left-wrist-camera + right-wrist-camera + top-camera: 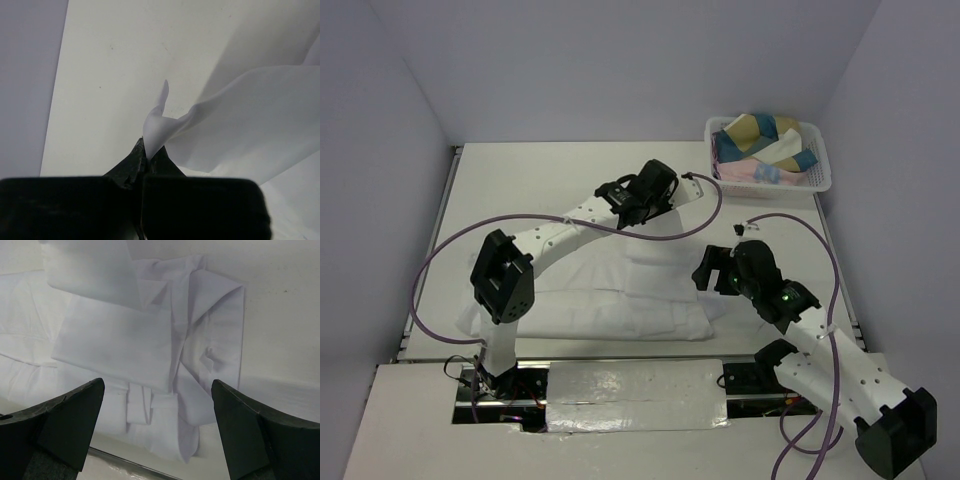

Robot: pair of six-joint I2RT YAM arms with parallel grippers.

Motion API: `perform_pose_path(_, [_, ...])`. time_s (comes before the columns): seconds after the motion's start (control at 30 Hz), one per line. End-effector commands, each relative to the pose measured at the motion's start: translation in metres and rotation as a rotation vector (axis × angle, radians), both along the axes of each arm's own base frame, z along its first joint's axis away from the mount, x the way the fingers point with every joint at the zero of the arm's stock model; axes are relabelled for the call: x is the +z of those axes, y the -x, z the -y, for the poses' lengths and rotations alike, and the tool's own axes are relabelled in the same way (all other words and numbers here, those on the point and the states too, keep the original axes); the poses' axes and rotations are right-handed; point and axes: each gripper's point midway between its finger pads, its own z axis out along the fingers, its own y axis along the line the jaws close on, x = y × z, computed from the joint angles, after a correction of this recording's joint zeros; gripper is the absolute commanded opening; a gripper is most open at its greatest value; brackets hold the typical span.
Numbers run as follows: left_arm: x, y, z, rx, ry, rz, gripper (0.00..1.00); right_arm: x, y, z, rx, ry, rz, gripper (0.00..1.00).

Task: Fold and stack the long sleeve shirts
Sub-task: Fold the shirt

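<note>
Left gripper (146,156) clamped on a raised fold of the long sleeve shirt (620,290), lying toward the table's (520,180) near edge, right gripper (157,385) wide above it.

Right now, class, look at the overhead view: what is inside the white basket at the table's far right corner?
The basket holds a heap of cloths in tan, teal, white and pink. Whatever lies beneath them, and the basket's floor, is covered.
</note>
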Motion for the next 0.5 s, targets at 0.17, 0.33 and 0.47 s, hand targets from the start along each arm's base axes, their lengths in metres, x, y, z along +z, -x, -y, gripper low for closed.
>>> perform_pose_path(0.17, [0.027,-0.023,0.007,0.045,0.059,0.083,0.0,0.024,-0.01,0.0,-0.007,-0.003,0.045,0.95])
perform_pose_path(0.33, [0.04,0.018,0.029,-0.137,0.146,-0.096,0.0,0.03,-0.012,0.005,-0.035,0.019,0.028,0.95])
perform_pose_path(0.47, [0.006,0.084,0.03,-0.291,0.106,-0.32,0.0,0.033,-0.012,0.006,-0.037,0.014,0.025,0.95])
